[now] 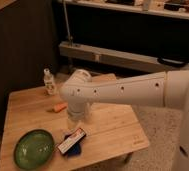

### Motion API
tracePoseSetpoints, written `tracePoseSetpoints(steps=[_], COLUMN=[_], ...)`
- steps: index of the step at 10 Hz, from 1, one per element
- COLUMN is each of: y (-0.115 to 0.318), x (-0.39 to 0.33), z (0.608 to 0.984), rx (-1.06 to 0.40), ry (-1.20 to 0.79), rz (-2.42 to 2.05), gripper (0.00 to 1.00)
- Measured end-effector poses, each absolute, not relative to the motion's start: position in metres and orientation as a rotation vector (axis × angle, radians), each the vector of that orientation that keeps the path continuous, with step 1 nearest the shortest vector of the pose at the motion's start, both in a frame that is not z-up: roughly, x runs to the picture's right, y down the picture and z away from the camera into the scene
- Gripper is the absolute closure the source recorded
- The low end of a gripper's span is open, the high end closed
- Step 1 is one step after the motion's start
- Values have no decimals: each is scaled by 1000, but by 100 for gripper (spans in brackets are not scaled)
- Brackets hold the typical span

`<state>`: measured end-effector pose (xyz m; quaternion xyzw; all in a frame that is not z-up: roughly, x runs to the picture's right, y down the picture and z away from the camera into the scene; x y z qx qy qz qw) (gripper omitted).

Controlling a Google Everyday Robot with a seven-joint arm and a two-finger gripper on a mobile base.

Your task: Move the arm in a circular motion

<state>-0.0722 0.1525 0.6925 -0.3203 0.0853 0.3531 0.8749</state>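
- White jointed arm point(123, 90) stretched from the right edge across the middle of a small wooden table point(113, 127), elbow joint bulging above the tabletop centre.
- Gripper point(74, 119) pointing down from that joint, well above the boards near a translucent cup partly hidden behind it; finger state impossible to tell.
- Smooth, thick, rigid tubular segments dotted with small dark holes: likely heavy and stiff, nothing to grasp, driven by own joints.
- Green bowl point(34, 148) at near left, flat packet on a blue item point(71, 142) just beside the gripper, orange carrot-like piece point(59, 107) to the left, small clear bottle point(49, 82) at far left.
- Circular sweep judged risky lower down: cup, packet and carrot all beneath the wrist.
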Motion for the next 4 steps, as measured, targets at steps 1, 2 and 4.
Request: tracePoseSetpoints(steps=[1, 2, 4], y=[150, 139, 118], x=[-65, -46, -20], z=[693, 694, 694], rx=[-658, -628, -576], ry=[162, 120, 64], rz=[724, 701, 674], gripper=[35, 35, 35])
